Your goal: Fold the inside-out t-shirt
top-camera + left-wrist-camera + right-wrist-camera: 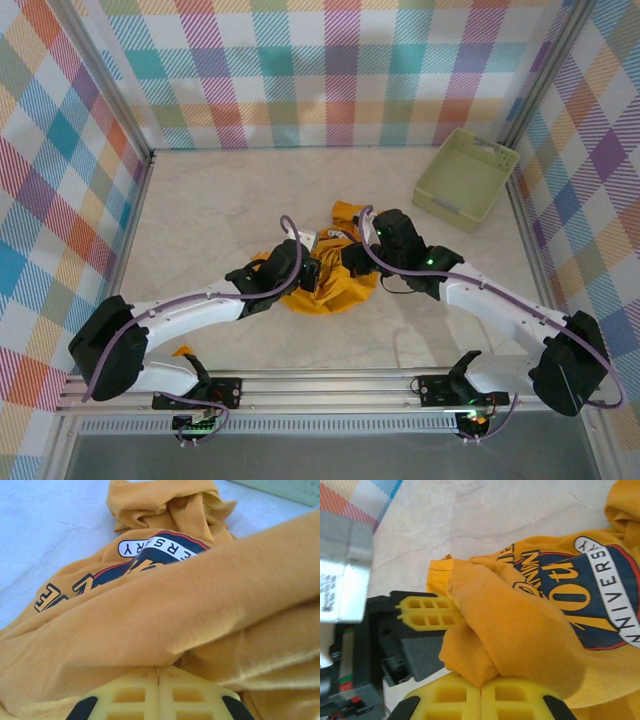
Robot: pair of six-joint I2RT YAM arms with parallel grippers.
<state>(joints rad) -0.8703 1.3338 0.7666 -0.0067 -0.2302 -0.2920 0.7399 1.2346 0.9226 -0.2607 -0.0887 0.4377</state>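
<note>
The mustard-orange t-shirt (pixel 335 288) lies crumpled in a heap at the table's middle, with a navy and white printed emblem (pixel 590 600) facing up. My left gripper (pixel 318 272) is shut against a thick fold of the t-shirt (pixel 175 620), its yellow fingers (pixel 159 672) meeting under the cloth. My right gripper (pixel 481 687) is shut on a bunched edge of the t-shirt (pixel 520 630), a hand's width from the left gripper (pixel 427 612). From above, the right gripper (pixel 362 250) sits at the heap's right side. The neck label is hidden.
A pale green plastic basket (pixel 466 178) stands at the back right, and its rim (pixel 290 487) appears beyond the shirt. Checked walls enclose the marble-patterned table (pixel 220 210). Bare surface lies left of and behind the heap.
</note>
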